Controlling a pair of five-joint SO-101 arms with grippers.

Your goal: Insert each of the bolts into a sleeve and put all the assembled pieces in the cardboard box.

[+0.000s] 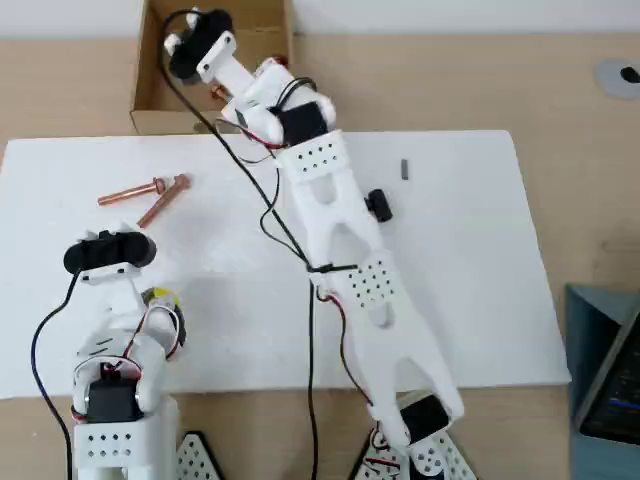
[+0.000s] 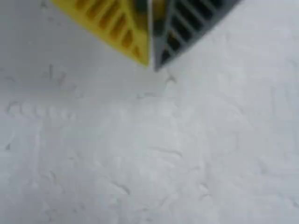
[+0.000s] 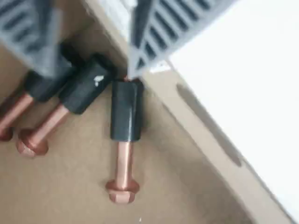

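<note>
Three assembled pieces lie on the floor of the cardboard box (image 3: 196,135): copper bolts in black sleeves. The nearest one (image 3: 125,116) rests by the box wall, just past one fingertip. My right gripper (image 3: 88,60) hangs open above them, holding nothing. In the high view the right arm (image 1: 330,210) stretches across the mat to the cardboard box (image 1: 143,95). Two bare copper bolts (image 1: 133,192) (image 1: 166,199) lie on the white mat's left part. A small dark sleeve (image 1: 405,169) lies at the mat's far right. My left gripper (image 2: 150,63) is shut and empty over bare mat.
The white mat (image 1: 460,290) covers most of the wooden table. The left arm (image 1: 115,340) sits folded at the near left corner. A dark device (image 1: 605,380) stands off the mat at the near right. Cables trail beside the right arm.
</note>
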